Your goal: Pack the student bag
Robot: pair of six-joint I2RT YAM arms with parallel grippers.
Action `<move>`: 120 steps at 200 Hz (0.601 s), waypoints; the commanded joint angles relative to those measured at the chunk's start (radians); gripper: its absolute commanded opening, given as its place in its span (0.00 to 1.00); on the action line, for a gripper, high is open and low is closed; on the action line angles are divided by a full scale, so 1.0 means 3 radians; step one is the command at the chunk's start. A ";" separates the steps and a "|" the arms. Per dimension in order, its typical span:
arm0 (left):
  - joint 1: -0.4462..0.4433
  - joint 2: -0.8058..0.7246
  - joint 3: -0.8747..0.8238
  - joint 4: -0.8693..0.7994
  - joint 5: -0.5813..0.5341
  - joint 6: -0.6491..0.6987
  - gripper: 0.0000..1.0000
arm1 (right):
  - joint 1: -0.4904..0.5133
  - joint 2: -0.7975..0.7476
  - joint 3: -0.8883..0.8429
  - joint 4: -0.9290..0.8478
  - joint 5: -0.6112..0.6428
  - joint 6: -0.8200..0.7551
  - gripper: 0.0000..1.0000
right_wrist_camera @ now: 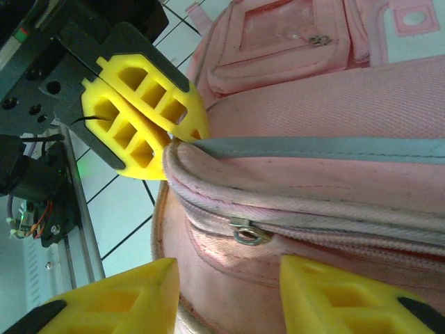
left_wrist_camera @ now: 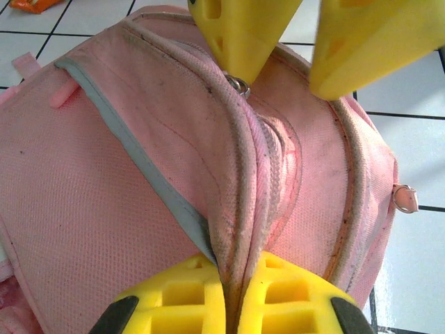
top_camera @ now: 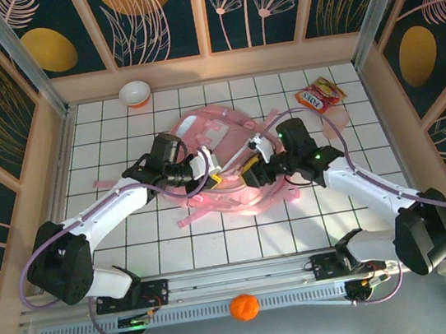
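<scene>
The student bag [top_camera: 222, 130] lies flat in the middle of the tiled counter [top_camera: 134, 246], and both arms are bent in over it. The step in hand looks like getting the main zip open. The left pincer [left_wrist_camera: 233, 271] is clamped tight on a raised fold of pink fabric at the bag's edge, holding the seam up. The right pincer [right_wrist_camera: 229, 271] has its jaws apart and nothing in them, and it sits just short of the metal zip pull [right_wrist_camera: 249, 232], which lies in line with the gap.

The next move, by this reading, calls for the right pincer to ease forward, close on that small ring and draw it along the track while the left one keeps the fabric taut. It is a small target on soft cloth, so it could slip.

It is hard to tell whether a right fingertip is already touching the pull. From above, the arms cover the bag's middle. The zip is closed, so the inside is hidden. A snack packet [top_camera: 319, 95], a bowl [top_camera: 135, 92] and an orange ball [top_camera: 243, 306] sit well apart from the bag, and which of them is meant to go in cannot be told.
</scene>
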 commanded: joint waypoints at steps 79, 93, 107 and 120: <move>0.0015 -0.0060 0.0076 0.0151 0.0074 -0.0019 0.00 | -0.0016 -0.0220 -0.0023 -0.0193 -0.0256 0.0079 0.00; 0.0017 -0.0058 0.0087 0.0146 0.0105 -0.0012 0.00 | -0.0012 -0.0226 -0.0029 -0.0190 -0.0140 0.0086 0.04; 0.0017 -0.0055 0.0099 0.0150 0.0127 -0.0016 0.00 | -0.0024 -0.0231 -0.0003 -0.0215 0.0051 0.0076 0.16; 0.0014 -0.0055 0.0100 0.0140 0.0141 -0.0002 0.00 | -0.0094 -0.0253 0.0022 -0.0227 0.0141 0.0068 0.28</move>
